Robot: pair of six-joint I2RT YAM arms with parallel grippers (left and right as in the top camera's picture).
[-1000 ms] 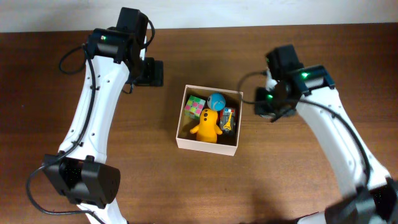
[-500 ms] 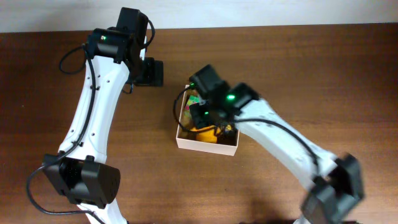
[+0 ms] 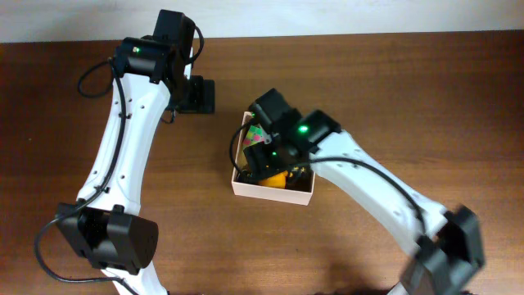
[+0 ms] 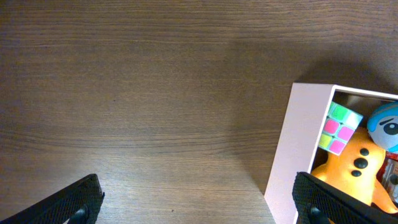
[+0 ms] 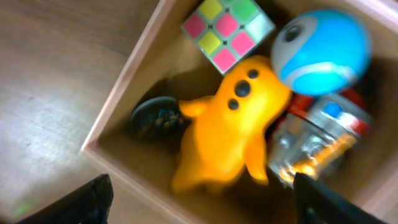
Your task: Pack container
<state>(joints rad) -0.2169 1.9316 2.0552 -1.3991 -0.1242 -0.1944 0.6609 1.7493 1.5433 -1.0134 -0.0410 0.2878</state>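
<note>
Right wrist view, near to far: right gripper (image 5: 202, 202) has its fingers spread wide at the bottom corners with nothing between them, so open and empty. The container (image 5: 146, 74) is directly under it, open top, tan inside.
- Yellow figure (image 5: 227, 134) lies mid-box.
- Dark round piece (image 5: 155, 117) is at its 9 o'clock, against the wall. Too blurred to ID.
- Silver-and-red toy (image 5: 317, 140) is at its 3 o'clock, touching it.
- Colour cube (image 5: 227, 31) is at 12 o'clock and blue ball (image 5: 323, 50) at 2 o'clock, both toward the far wall.

Left wrist view: left gripper (image 4: 196, 205) is also wide open, with only bare table (image 4: 155, 93) between the fingers. The container's white wall is at 3 o'clock from it, apart from the fingers. The cube, ball and yellow figure show inside.

Overhead:
- The container sits mid-table, slightly rotated.
- Right arm (image 3: 368, 176) comes in from 5 o'clock. Its wrist hangs over the box's middle and hides most of the contents.
- Left arm (image 3: 123, 131) runs up from 7 o'clock.
- The left gripper is at 10 o'clock of the container, near its far-left corner, not touching.
</note>
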